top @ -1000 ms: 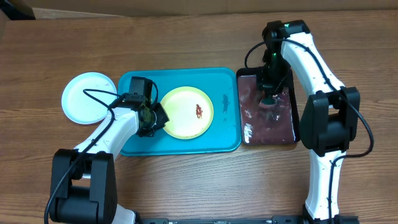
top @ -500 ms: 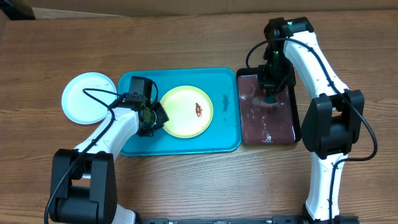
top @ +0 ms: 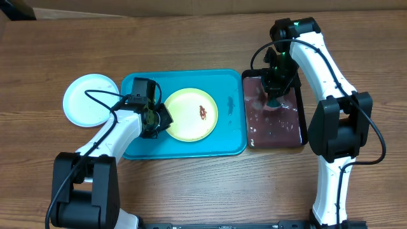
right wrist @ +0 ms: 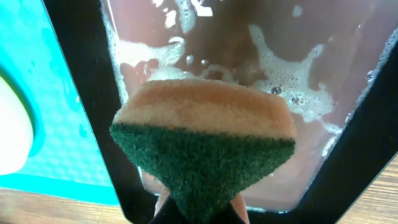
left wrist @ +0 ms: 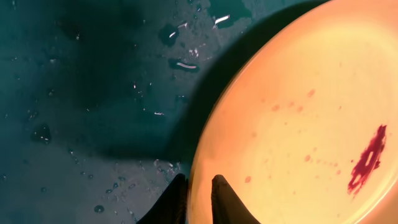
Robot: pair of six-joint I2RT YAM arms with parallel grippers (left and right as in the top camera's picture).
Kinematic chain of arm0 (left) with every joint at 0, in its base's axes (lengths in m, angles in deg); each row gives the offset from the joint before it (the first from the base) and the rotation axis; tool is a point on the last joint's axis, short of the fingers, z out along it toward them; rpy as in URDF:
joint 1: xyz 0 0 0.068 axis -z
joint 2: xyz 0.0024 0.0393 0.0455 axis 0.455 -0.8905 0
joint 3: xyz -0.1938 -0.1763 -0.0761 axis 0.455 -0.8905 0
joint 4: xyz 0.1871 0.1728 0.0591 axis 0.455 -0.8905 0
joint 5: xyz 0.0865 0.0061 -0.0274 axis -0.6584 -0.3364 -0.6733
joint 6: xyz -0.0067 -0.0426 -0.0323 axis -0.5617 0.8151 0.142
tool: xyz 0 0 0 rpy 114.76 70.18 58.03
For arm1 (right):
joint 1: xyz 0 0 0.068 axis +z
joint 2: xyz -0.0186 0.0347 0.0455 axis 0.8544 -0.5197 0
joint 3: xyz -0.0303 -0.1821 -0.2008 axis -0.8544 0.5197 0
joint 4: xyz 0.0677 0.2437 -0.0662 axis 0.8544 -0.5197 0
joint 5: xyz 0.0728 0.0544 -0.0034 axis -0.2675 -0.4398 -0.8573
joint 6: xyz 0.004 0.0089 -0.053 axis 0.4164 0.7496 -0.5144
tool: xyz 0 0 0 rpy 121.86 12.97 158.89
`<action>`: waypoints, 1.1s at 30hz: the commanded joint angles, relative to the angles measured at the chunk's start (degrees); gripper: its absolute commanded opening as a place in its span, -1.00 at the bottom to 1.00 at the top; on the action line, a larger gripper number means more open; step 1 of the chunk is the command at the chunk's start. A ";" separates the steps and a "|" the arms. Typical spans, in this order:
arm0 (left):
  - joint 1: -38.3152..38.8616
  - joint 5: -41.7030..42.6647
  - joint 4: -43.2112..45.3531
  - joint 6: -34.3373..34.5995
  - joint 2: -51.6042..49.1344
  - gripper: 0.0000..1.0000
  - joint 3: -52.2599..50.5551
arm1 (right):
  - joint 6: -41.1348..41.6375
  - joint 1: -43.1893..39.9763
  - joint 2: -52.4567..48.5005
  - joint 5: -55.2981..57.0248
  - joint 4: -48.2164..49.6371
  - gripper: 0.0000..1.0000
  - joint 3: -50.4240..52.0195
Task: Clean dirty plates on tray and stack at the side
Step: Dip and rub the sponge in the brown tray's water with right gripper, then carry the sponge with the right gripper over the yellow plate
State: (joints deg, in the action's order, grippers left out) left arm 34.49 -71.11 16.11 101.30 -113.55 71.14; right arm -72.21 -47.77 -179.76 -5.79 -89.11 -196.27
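A yellow-green plate [top: 191,114] [left wrist: 298,106] with a reddish smear [top: 203,113] lies in the turquoise tray [top: 232,137]. My left gripper [top: 159,121] [left wrist: 199,190] sits at the plate's left edge. One finger is on the plate and the other outside it, shut on the rim. A pale round plate [top: 89,100] rests on the table left of the tray. My right gripper [top: 275,98] [right wrist: 199,210] is shut on a green-and-tan sponge [right wrist: 205,137], held just over the black tray's liquid.
The narrow black tray [top: 245,108] [right wrist: 81,93] of foamy reddish-brown liquid stands right of the turquoise tray. Water drops [left wrist: 74,155] dot the turquoise tray floor. Bare wooden table [top: 191,191] surrounds both trays.
My right gripper has lifted the sponge a little, and the foam has shifted. The left arm and the plate have stayed in place.
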 commanded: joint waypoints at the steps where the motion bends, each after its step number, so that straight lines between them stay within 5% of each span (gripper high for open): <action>1: 0.46 -0.76 -1.90 -0.07 -0.28 -0.70 0.98 | -1.29 0.33 2.62 -0.74 0.04 -0.92 -1.64; 5: 0.94 -0.37 -3.04 -0.04 -0.28 -0.92 0.52 | -2.86 0.33 2.62 0.85 -0.13 -0.92 -1.62; 6: 0.90 -0.31 -2.91 -0.04 -0.28 -0.87 0.52 | -2.84 0.33 2.62 1.97 -0.17 -0.92 -1.64; 8: 0.74 -0.61 -1.73 -0.07 -0.28 -0.46 0.52 | -2.82 0.33 2.62 3.23 -0.15 -0.92 -1.62; 10: 0.31 -0.79 -0.28 -0.09 -0.28 -0.35 0.52 | -2.82 0.33 2.62 3.41 -0.11 -0.92 -1.62; 18: 0.98 0.76 -1.88 -0.09 -0.28 -0.92 0.50 | -2.84 0.33 2.69 3.85 1.77 -0.92 -1.64; 33: 0.96 1.25 -3.26 -0.28 -0.28 -0.90 0.46 | -2.78 7.06 16.98 10.86 7.50 -0.92 -1.64</action>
State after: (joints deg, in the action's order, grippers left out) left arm 34.97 -70.50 13.34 101.27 -113.53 71.14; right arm -74.76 -43.86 -169.12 0.37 -81.77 -196.27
